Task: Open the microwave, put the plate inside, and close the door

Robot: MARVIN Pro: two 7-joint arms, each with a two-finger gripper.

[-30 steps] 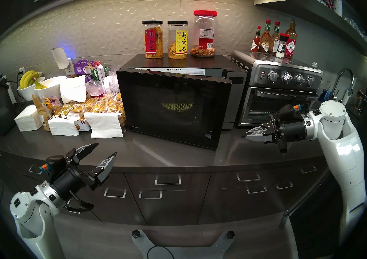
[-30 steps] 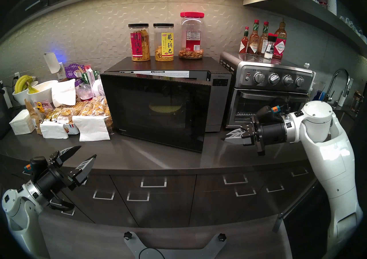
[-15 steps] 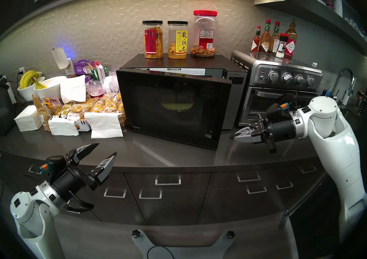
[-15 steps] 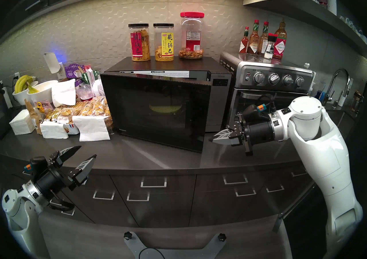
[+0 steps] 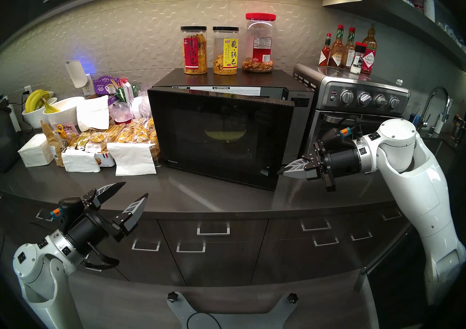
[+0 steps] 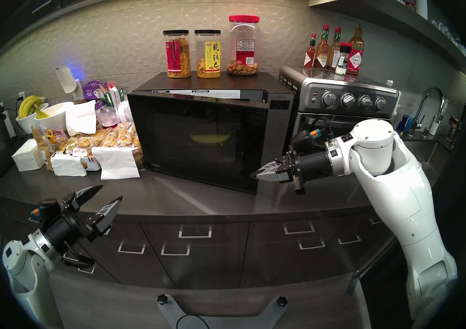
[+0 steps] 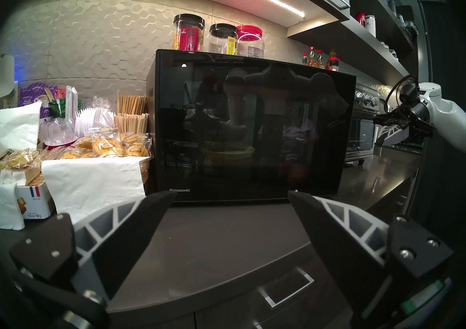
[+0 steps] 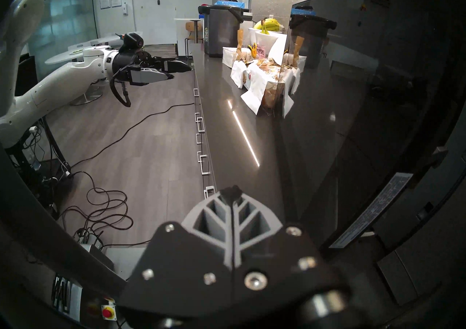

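One risk logged: my right gripper (image 5: 281,172), fingers pressed together and empty, sits at the free edge of the ajar door (image 5: 219,139); a glancing push could skid the microwave (image 5: 298,129) across the counter (image 5: 201,194). Plate (image 5: 225,133) inside. Left gripper (image 5: 135,189) spread wide at the counter's front edge.

microwave (image 5: 297,124): we are seeing it standing on the counter (image 5: 201,197), between the snack packets (image 5: 121,136) on its left and the toaster oven (image 5: 353,109) on its right.
door (image 5: 216,139): it is hanging partly ajar, its free right edge standing out in front of the body.
plate (image 5: 225,133): it is lying inside the microwave, behind the door.
jars (image 5: 225,51): three are standing in a row on top of the microwave.
sauce bottles (image 5: 348,51): they are standing on top of the toaster oven.
right gripper (image 5: 279,172): it is hovering over the counter just right of the door's free edge.
left gripper (image 5: 135,189): it is hanging before the counter's front edge, well left of the door.
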